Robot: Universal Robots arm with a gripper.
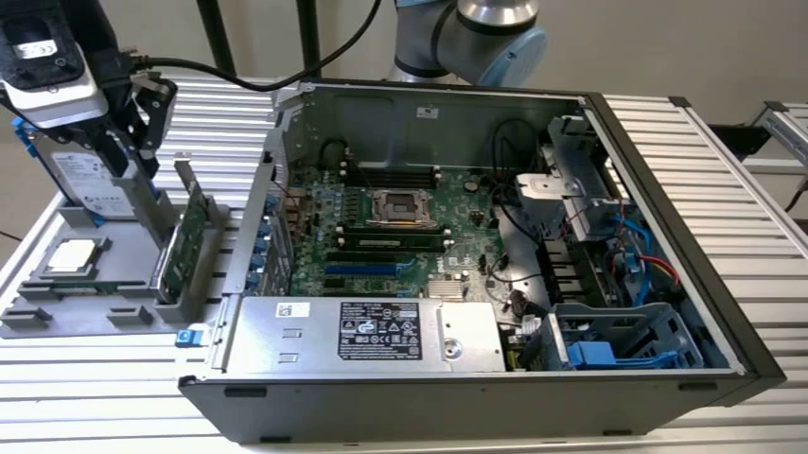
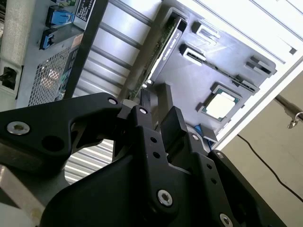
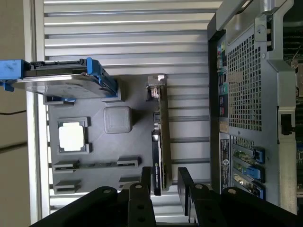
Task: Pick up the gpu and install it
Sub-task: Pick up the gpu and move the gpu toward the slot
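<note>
**Upper left of the exterior view: gripper open, gpu in its holder**

At the upper left of the exterior view the black gripper hangs over the grey moulded holder tray on the silver ribbed desk. It holds nothing. In the first wrist view its two black fingers stand well parted, one on each side of the card's near end.

The gpu, a thin green circuit-board card with a silver metal end bracket, stands upright on its edge in a slot of the tray. It sits left of centre in the exterior view, just beside the open black computer case.

A silver hard drive with blue rails stands in the tray further left. A square silver processor chip lies flat below the drive. Inside the case lies the large green motherboard.
</note>
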